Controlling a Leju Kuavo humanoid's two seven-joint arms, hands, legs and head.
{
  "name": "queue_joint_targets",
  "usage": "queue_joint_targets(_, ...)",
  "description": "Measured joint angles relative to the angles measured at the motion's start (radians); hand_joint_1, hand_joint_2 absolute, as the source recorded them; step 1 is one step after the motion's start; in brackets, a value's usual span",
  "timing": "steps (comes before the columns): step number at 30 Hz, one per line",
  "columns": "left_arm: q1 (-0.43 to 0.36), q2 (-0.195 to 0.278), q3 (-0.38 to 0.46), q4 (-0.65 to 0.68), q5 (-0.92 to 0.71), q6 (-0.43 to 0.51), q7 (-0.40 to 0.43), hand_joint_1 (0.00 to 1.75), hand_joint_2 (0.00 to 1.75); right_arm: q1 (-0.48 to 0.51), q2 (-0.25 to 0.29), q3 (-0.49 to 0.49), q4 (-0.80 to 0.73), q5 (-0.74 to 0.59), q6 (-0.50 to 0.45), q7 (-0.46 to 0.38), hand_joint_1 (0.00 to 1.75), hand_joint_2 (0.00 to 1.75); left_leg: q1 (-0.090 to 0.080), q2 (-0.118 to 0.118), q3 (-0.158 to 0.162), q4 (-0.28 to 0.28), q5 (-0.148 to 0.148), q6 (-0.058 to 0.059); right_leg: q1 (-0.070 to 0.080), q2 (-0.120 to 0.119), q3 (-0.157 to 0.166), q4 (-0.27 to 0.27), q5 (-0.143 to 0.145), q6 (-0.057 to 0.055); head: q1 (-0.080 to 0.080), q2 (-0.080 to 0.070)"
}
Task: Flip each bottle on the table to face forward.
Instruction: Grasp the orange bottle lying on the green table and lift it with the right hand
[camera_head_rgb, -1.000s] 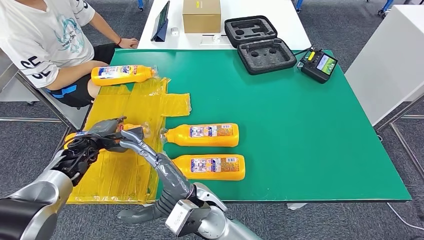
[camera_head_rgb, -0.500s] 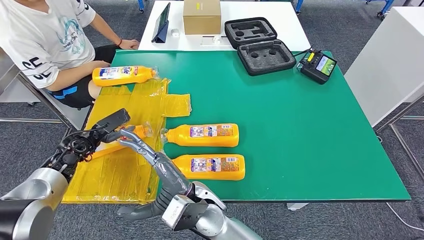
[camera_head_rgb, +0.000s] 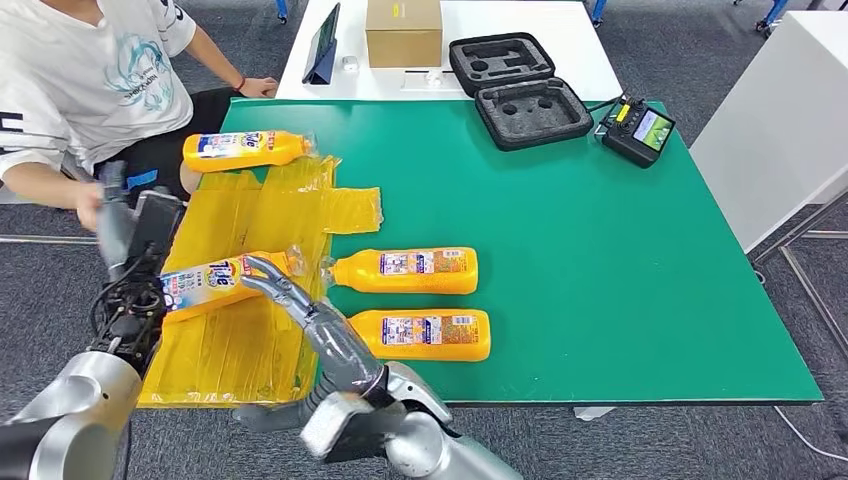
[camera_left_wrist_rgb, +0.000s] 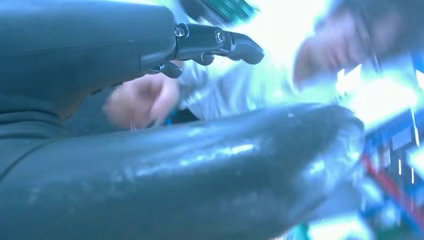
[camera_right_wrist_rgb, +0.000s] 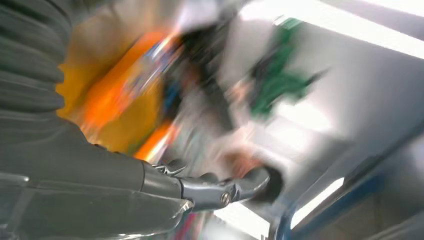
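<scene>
Four orange bottles lie on the table. One (camera_head_rgb: 213, 281) rests on the yellow plastic sheet (camera_head_rgb: 250, 215) at the near left, its blue and white front label up. My left hand (camera_head_rgb: 135, 262) hovers just left of it, fingers (camera_left_wrist_rgb: 220, 40) apart and holding nothing. My right hand (camera_head_rgb: 300, 318) reaches across from below with fingers stretched out, the tips by that bottle's neck. Another bottle (camera_head_rgb: 245, 148) lies at the far left, front label up. Two more, one at the centre (camera_head_rgb: 405, 270) and one nearer (camera_head_rgb: 420, 333), show their small-print labels.
A person sits at the table's left edge, one hand (camera_head_rgb: 86, 206) close to my left hand. At the back stand a black foam case (camera_head_rgb: 520, 90), a controller (camera_head_rgb: 638, 128) and a cardboard box (camera_head_rgb: 403, 30). A white cabinet (camera_head_rgb: 780, 120) is on the right.
My left hand moved back from the near-left bottle and lifted away to the left. The bottle now lies with its front label up. The person's arm dropped toward my left hand.
</scene>
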Motion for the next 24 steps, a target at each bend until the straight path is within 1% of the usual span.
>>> queue_joint_targets(2, 0.042, 0.0, 0.01, -0.071, 0.062, 0.029, -0.005, 0.0, 0.0, -0.016, -0.013, 0.005, 0.003, 0.178, -0.079, 0.097, 0.0, 1.75, 0.0, 0.0, 0.0, 0.0, 0.0, 0.0, 0.0, 0.0, -0.001, 0.0, 0.0, 0.0, 0.0, 0.0)
queue_joint_targets(3, 0.06, 0.001, 0.014, -0.101, 0.079, 0.033, -0.007, 0.0, 0.0, -0.023, -0.021, 0.005, 0.005, 0.232, -0.098, 0.127, 0.0, 1.75, 0.0, 0.0, -0.001, 0.0, 0.0, 0.0, 0.0, 0.0, -0.001, 0.0, 0.0, 0.0, 0.0, 0.0)
queue_joint_targets(4, 0.075, 0.002, 0.017, -0.125, 0.089, 0.034, -0.008, 0.0, 0.0, -0.027, -0.028, 0.006, 0.006, 0.258, -0.106, 0.141, 0.0, 1.75, 0.0, 0.0, -0.001, 0.0, 0.0, 0.0, 0.0, 0.0, -0.001, 0.0, 0.0, 0.0, 0.0, 0.0)
queue_joint_targets(6, 0.098, 0.004, 0.021, -0.163, 0.096, 0.036, -0.009, 0.0, 0.0, -0.033, -0.039, 0.006, 0.007, 0.268, -0.111, 0.15, 0.0, 1.75, 0.0, -0.001, -0.001, 0.0, 0.0, 0.0, 0.0, -0.001, -0.001, 0.0, 0.0, 0.0, 0.0, 0.0)
queue_joint_targets(10, 0.121, 0.005, 0.027, -0.21, 0.099, 0.036, -0.01, 0.0, 1.75, -0.041, -0.052, 0.006, 0.008, 0.276, -0.113, 0.161, 0.0, 1.75, 0.0, -0.002, -0.002, 0.0, 0.0, 0.0, 0.0, -0.001, -0.001, 0.0, 0.0, 0.0, 0.0, 0.0)
queue_joint_targets(11, 0.125, 0.005, 0.031, -0.219, 0.094, 0.037, -0.01, 0.0, 1.75, -0.043, -0.054, 0.006, 0.008, 0.295, -0.115, 0.176, 0.0, 1.75, 0.0, -0.002, -0.002, 0.0, 0.0, 0.0, 0.0, -0.001, -0.001, 0.0, 0.0, 0.0, 0.0, 0.0)
queue_joint_targets(13, 0.137, 0.005, 0.047, -0.246, 0.08, 0.038, -0.011, 0.0, 1.75, -0.047, -0.059, 0.007, 0.011, 0.371, -0.117, 0.232, 0.0, 1.75, 0.0, -0.002, -0.002, 0.0, 0.0, 0.0, 0.0, 0.0, -0.001, 0.0, 0.0, 0.0, 0.0, 0.0)
queue_joint_targets(15, 0.158, 0.005, 0.069, -0.285, 0.084, 0.04, -0.011, 0.0, 1.75, -0.051, -0.068, 0.006, 0.014, 0.477, -0.097, 0.329, 0.0, 1.75, 0.0, -0.001, -0.002, 0.0, 0.0, 0.0, 0.0, 0.0, -0.001, 0.0, 0.0, 0.0, 0.0, 0.0)
queue_joint_targets(18, 0.199, 0.007, 0.092, -0.356, 0.122, 0.041, -0.011, 0.0, 1.75, -0.056, -0.092, -0.007, 0.027, 0.639, 0.006, 0.521, 0.0, 1.75, 0.0, -0.001, -0.002, 0.0, 0.0, 0.0, 0.0, -0.001, -0.003, 0.0, 0.0, 0.0, 0.0, 0.0)
queue_joint_targets(20, 0.215, 0.011, 0.097, -0.382, 0.151, 0.042, -0.011, 0.0, 1.75, -0.059, -0.11, -0.023, 0.045, 0.7, 0.076, 0.615, 0.0, 1.75, 0.0, -0.002, -0.003, 0.0, 0.0, 0.0, 0.0, -0.001, -0.003, 0.0, 0.0, 0.0, 0.0, 0.0)
queue_joint_targets(22, 0.222, 0.019, 0.098, -0.392, 0.184, 0.042, -0.011, 0.0, 1.75, -0.056, -0.13, -0.045, 0.071, 0.728, 0.115, 0.671, 0.0, 1.75, 0.0, -0.002, -0.003, 0.0, 0.0, 0.0, 0.0, -0.002, -0.003, 0.0, 0.0, 0.0, 0.0, 0.0)
queue_joint_targets(24, 0.225, 0.025, 0.097, -0.397, 0.207, 0.041, -0.011, 0.0, 1.75, -0.048, -0.148, -0.069, 0.097, 0.736, 0.134, 0.698, 0.0, 1.75, 0.0, -0.002, -0.003, 0.0, 0.0, 0.0, 0.0, -0.002, -0.003, 0.0, 0.0, 0.0, 0.0, 0.0)
